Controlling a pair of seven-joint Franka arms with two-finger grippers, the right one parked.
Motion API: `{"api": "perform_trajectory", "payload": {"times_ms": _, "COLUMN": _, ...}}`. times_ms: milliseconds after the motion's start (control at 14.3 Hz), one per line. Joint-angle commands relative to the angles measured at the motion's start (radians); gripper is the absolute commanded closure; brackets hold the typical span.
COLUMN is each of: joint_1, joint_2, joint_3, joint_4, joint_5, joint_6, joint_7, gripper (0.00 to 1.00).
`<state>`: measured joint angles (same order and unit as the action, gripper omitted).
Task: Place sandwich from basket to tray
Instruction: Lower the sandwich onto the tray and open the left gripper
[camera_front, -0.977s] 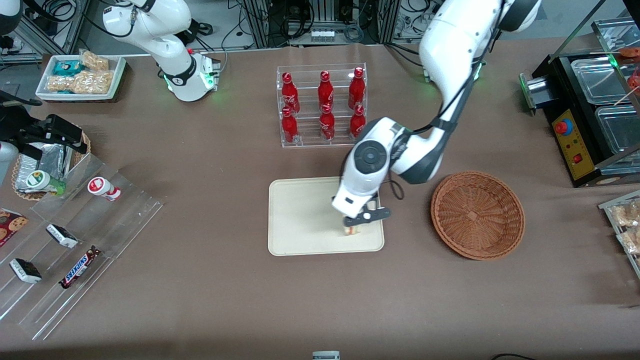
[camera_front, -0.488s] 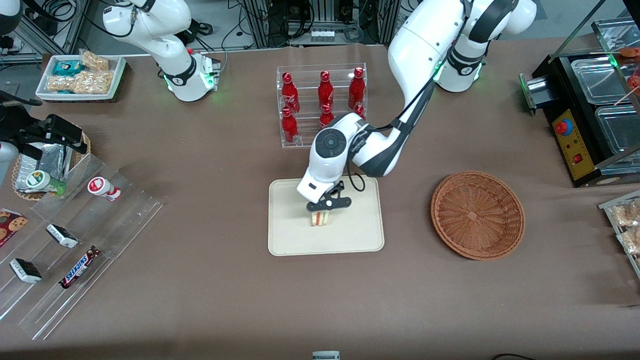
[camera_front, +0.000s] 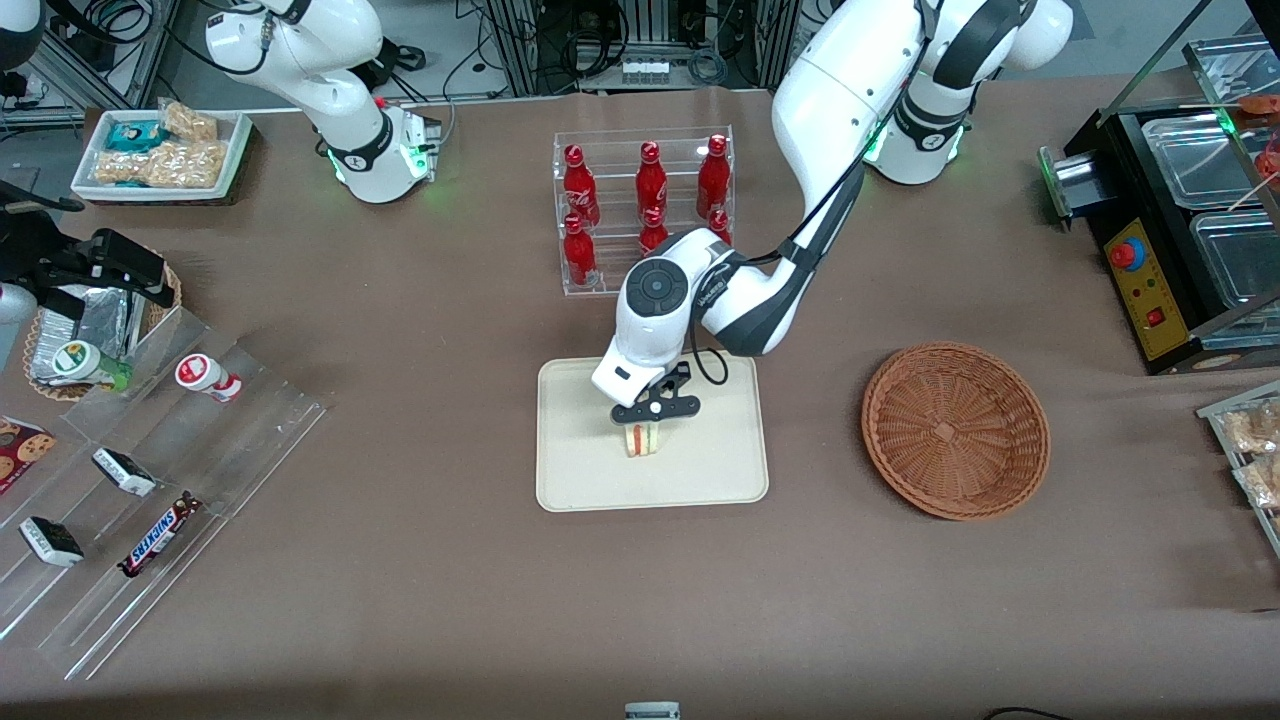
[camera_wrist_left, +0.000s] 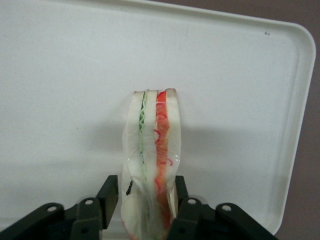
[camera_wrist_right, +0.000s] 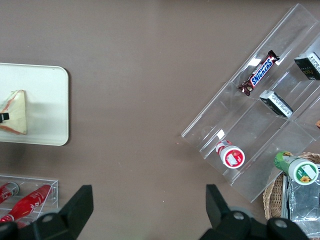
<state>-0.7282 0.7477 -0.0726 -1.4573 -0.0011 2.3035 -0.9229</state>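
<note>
The sandwich (camera_front: 641, 441), a white-bread wedge with red and green filling, stands on its edge on the cream tray (camera_front: 580, 470), near the tray's middle. My left gripper (camera_front: 643, 427) is directly above it and opening to release it. In the left wrist view the fingers (camera_wrist_left: 111, 192) flank the sandwich (camera_wrist_left: 152, 145) over the tray (camera_wrist_left: 75, 75). The right wrist view shows the sandwich (camera_wrist_right: 14, 112) on the tray (camera_wrist_right: 47, 100). The wicker basket (camera_front: 955, 430) sits empty beside the tray, toward the working arm's end of the table.
A clear rack of red bottles (camera_front: 645, 205) stands farther from the front camera than the tray, close to my arm's elbow. A clear stepped display with snack bars (camera_front: 150, 480) lies toward the parked arm's end. A black appliance (camera_front: 1170, 220) is at the working arm's end.
My gripper carried the sandwich from the tray's edge nearest the basket to the tray's middle, then sank slightly. The sandwich now stands on the tray.
</note>
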Motion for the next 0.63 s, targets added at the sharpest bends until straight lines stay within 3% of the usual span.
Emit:
{"api": "perform_trajectory", "payload": {"times_ms": 0, "joint_1": 0.004, "joint_2": -0.079, "joint_3": 0.011, "joint_4": 0.005, "joint_5": 0.020, "joint_6": -0.024, "joint_7": -0.060, "gripper": 0.00}}
{"api": "perform_trajectory", "payload": {"times_ms": 349, "joint_1": 0.082, "joint_2": -0.232, "joint_3": 0.077, "joint_4": -0.024, "joint_5": 0.020, "joint_6": -0.271, "joint_7": -0.016, "gripper": 0.00}}
{"api": "perform_trajectory", "payload": {"times_ms": 558, "joint_1": 0.174, "joint_2": -0.327, "joint_3": 0.079, "joint_4": -0.151, "joint_5": 0.021, "joint_6": -0.283, "joint_7": 0.074, "gripper": 0.00}}
